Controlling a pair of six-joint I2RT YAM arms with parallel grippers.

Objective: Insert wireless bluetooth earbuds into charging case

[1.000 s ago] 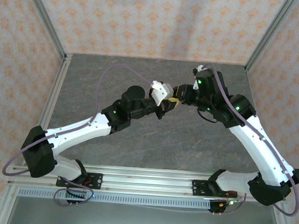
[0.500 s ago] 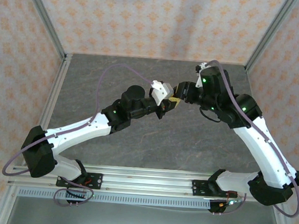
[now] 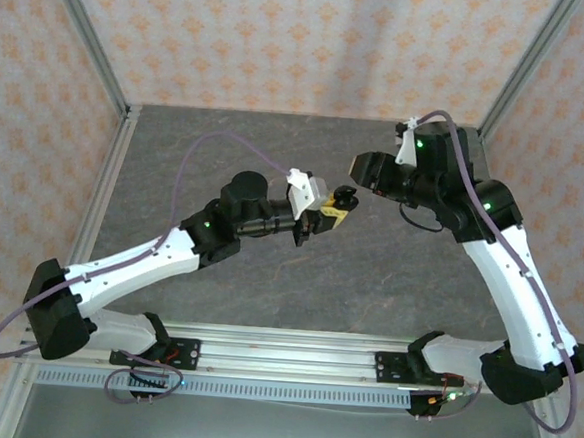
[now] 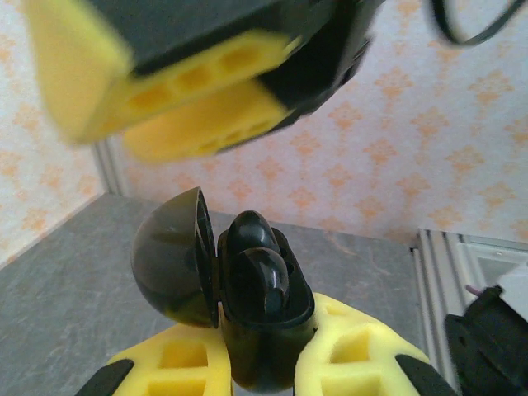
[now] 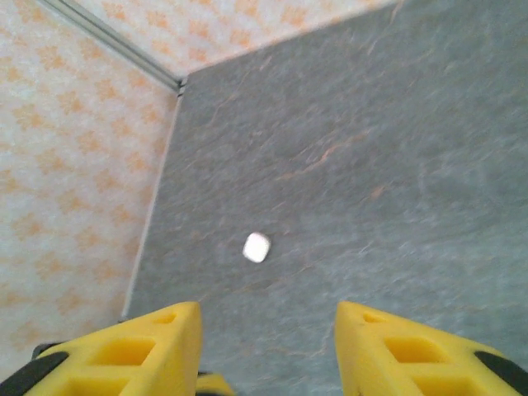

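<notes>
The left gripper (image 4: 266, 356) has its yellow ribbed fingers (image 4: 338, 322) clenched on the lower body of a glossy black, rounded plastic charging case (image 4: 266, 334), which it holds upright above the table. The case's domed lid (image 4: 169, 256) is swung open toward nine o'clock in the left wrist view. Two glossy black earbuds (image 4: 257, 280) sit in the case's wells, one behind the other, with their heads bulging above the rim. I cannot tell whether they are pressed fully home. The black pair looks inserted, and shutting the lid seems to be all that is left for this case.

The right gripper (image 5: 268, 351) is released, its yellow fingers wide apart and touching nothing. In the overhead view it hovers near the case, at about one o'clock of it. Toward twelve o'clock from its fingers in the right wrist view, a small white rounded object (image 5: 256, 247) lies alone on the grey stone-patterned table (image 5: 396, 148). It is too blurred to call an earbud or a second case. If it belongs to the white set, that part of the job probably remains.
</notes>
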